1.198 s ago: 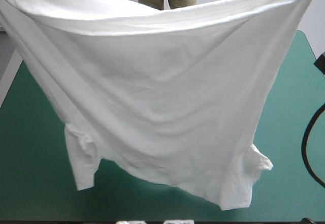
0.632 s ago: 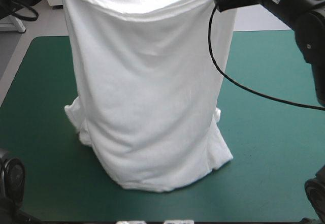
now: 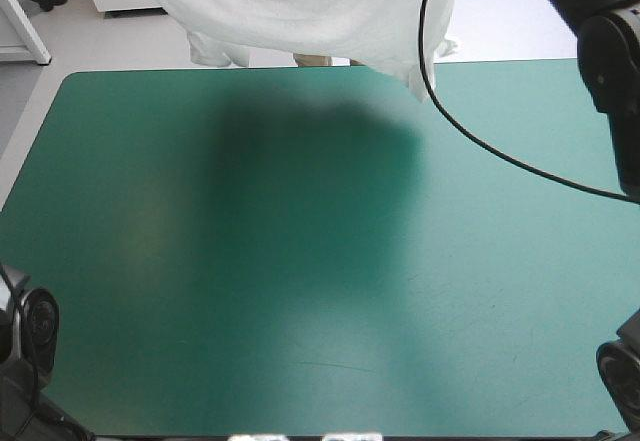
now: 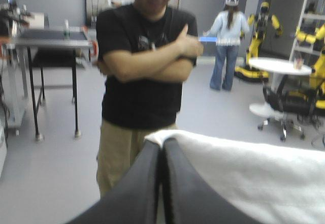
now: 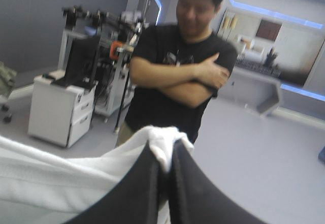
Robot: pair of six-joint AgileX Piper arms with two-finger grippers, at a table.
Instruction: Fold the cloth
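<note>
The white T-shirt (image 3: 300, 11) hangs high over the table's far edge, fully off the teal-green cover, and only its lower part shows in the high view. In the left wrist view my left gripper (image 4: 162, 150) forms a shut arch on a hem of the T-shirt (image 4: 244, 178), which stretches away to one side. My right gripper (image 5: 165, 158) is shut on a bunched corner of the T-shirt (image 5: 51, 178), and a small tuft pokes out above its tips. Both arms are raised, so the wrist views look level into the room.
The teal-green table cover (image 3: 300, 311) lies bare below, with the shirt's dark shadow (image 3: 310, 161) on its far middle. My right arm (image 3: 600, 21) reaches in at the far right corner.
Earlier the T-shirt was stretched wide. The grippers then drew together, its lower end hanging above the table. Now it has been swung toward the far edge.
</note>
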